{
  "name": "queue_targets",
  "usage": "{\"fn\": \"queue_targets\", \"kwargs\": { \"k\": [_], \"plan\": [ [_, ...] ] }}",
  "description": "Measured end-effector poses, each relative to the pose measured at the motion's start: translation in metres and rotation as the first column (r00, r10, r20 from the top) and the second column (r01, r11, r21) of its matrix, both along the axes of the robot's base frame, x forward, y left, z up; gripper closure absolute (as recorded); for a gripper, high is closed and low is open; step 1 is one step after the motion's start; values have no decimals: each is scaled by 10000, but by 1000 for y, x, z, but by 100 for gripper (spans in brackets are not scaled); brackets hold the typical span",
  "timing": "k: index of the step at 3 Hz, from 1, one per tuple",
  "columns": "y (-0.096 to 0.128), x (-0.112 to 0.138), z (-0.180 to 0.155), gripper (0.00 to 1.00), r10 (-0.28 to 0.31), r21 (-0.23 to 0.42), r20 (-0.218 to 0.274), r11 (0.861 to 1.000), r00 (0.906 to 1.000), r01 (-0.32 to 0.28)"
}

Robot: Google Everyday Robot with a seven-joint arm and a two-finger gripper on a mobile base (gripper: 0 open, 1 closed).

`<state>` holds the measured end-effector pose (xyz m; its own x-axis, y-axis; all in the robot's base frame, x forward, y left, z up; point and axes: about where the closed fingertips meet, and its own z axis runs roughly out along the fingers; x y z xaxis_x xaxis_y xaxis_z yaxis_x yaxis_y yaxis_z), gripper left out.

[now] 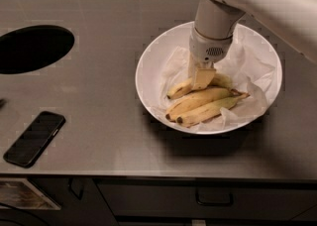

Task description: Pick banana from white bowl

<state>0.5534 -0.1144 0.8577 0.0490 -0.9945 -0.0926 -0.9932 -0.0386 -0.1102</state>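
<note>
The white bowl (144, 74) stands on the grey counter, right of the middle, lined with crumpled white paper (250, 66). The single curved banana (179, 89) lies in it, its left end poking out and its middle hidden by my gripper (203, 77). The gripper comes straight down from the white arm and sits right on that banana's middle, touching it. Two straighter bananas (205, 105) joined at a brown stem lie just in front of it.
A black phone (34, 138) lies at the counter's front left. A round dark hole (32, 48) opens in the counter at the far left. The counter's front edge runs along the bottom, with drawers below.
</note>
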Motion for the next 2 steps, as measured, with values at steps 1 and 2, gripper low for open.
{"fn": "queue_targets", "kwargs": {
  "k": [1,2],
  "plan": [
    [1,0,1,100,6,14,36,10000,10000,-7],
    [6,-2,19,100,195,385,543,9990,9983,-216]
  ]
}}
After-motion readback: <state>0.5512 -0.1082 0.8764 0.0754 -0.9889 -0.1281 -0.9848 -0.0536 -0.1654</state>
